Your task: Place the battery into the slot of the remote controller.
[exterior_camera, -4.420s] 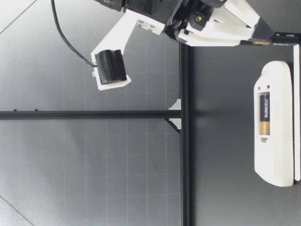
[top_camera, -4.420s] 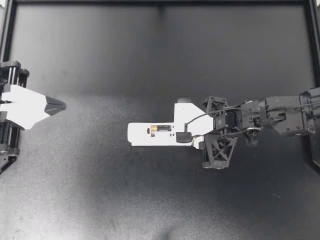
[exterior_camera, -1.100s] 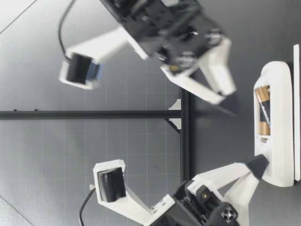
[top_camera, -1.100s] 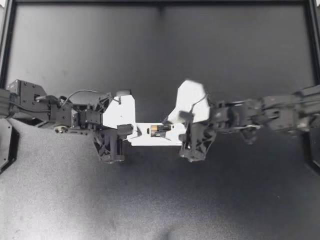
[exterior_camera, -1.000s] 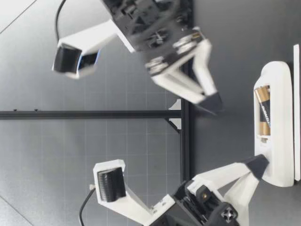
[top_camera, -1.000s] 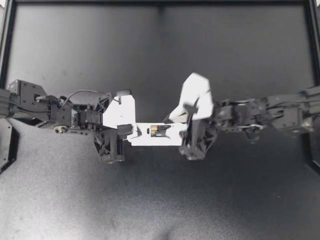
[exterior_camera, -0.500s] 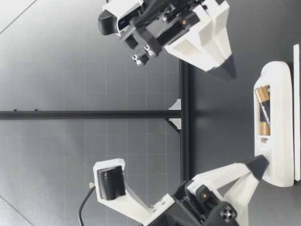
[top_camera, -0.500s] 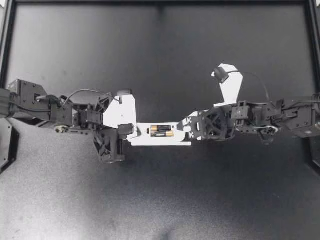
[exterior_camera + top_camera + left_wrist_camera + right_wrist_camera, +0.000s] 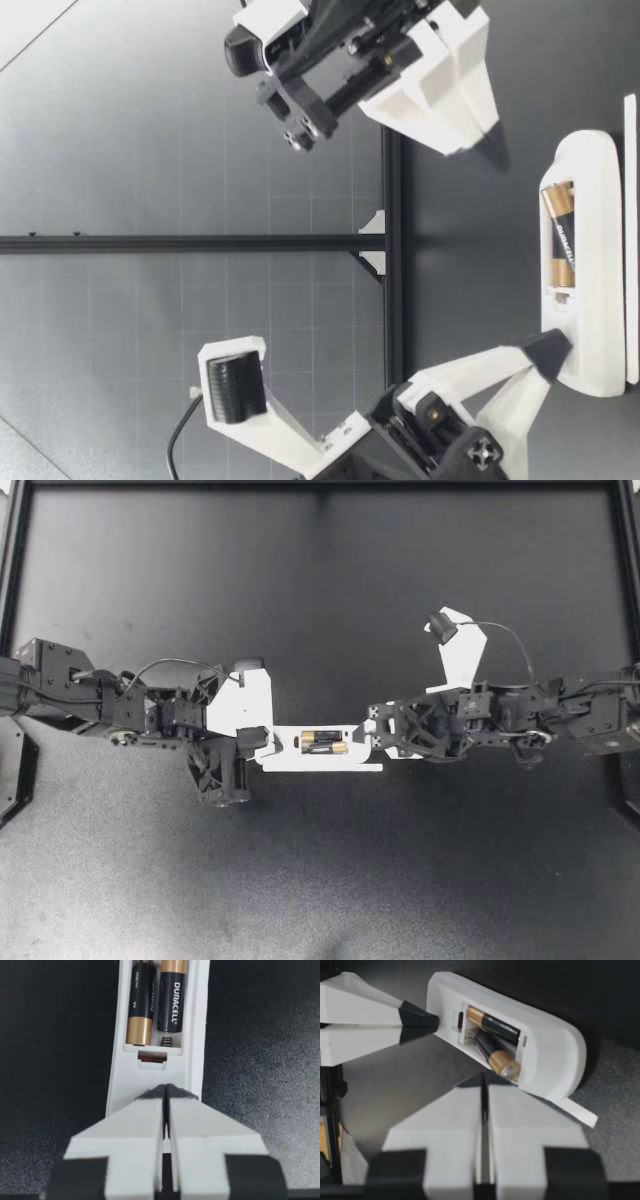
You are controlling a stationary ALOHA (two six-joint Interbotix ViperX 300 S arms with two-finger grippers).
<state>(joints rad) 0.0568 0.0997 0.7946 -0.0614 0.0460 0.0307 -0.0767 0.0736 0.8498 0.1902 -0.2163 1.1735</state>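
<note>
The white remote (image 9: 285, 758) lies back-up mid-table with two batteries (image 9: 322, 742) in its open slot. My left gripper (image 9: 262, 742) is shut, its tips pressing on the remote's left end (image 9: 155, 1067). My right gripper (image 9: 362, 738) is shut too, hovering a little above the remote's other end. In the right wrist view one battery (image 9: 492, 1024) lies flat, while the other (image 9: 495, 1055) is tilted with its gold end raised just ahead of my right gripper (image 9: 484, 1079). The low view shows that raised end (image 9: 555, 197) and my right gripper (image 9: 497, 150) above the remote (image 9: 595, 300).
A thin white strip (image 9: 575, 1110) sticks out from under the remote. Black frame rails (image 9: 320, 486) border the dark table mat, and one rail (image 9: 392, 250) crosses behind the remote in the low view.
Within the last second my right gripper has rolled over, shut its fingers and moved toward the remote's right end. My left gripper stays pressed on the left end.
</note>
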